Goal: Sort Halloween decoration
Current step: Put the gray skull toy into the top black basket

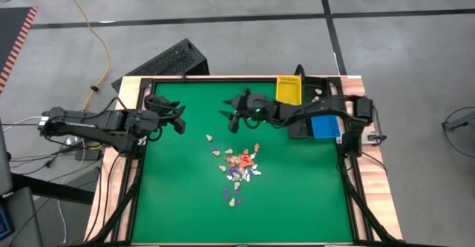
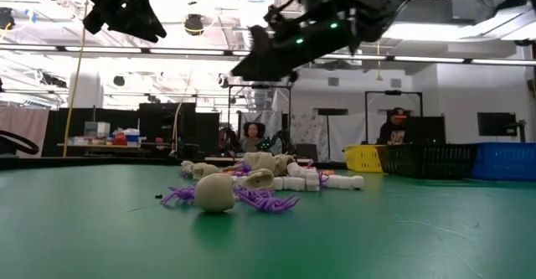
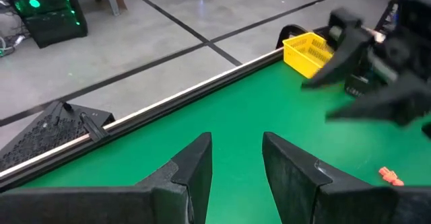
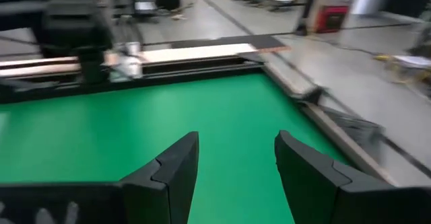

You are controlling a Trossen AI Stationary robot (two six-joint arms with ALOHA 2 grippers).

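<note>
**Both arms up, trinket pile still at mid-table**

Nearest the low camera: a cream-white skull-like trinket [image 2: 214, 192] resting on purple spider-like pieces [image 2: 260, 199], front edge of the Halloween decoration pile [image 1: 237, 169]. Pile sits mid-table on the green mat [image 1: 178, 202], scattered loosely, a few strays to its far left and near side. One orange piece [image 3: 390, 176] shows in the left wrist view.

Right gripper [image 1: 236, 117] hangs above the mat, far side of the pile, fingers apart, nothing between them. Left gripper [image 1: 177, 117] hovers over the left part of the mat, well apart from the pile, also spread and empty.

Yellow bin [image 1: 289, 90] stands at the far edge; blue bin [image 1: 324, 126] and a black bin [image 1: 300, 128] at the right edge.

Judgement: step in hand is the reach for a further pick. Best to:
- choose a stray on the pile's fringe, not the tangled centre
- come straight down, fingers straddling one piece only
- watch the spider legs; they may drag neighbours along
- match colour to bin before lifting away.
</note>
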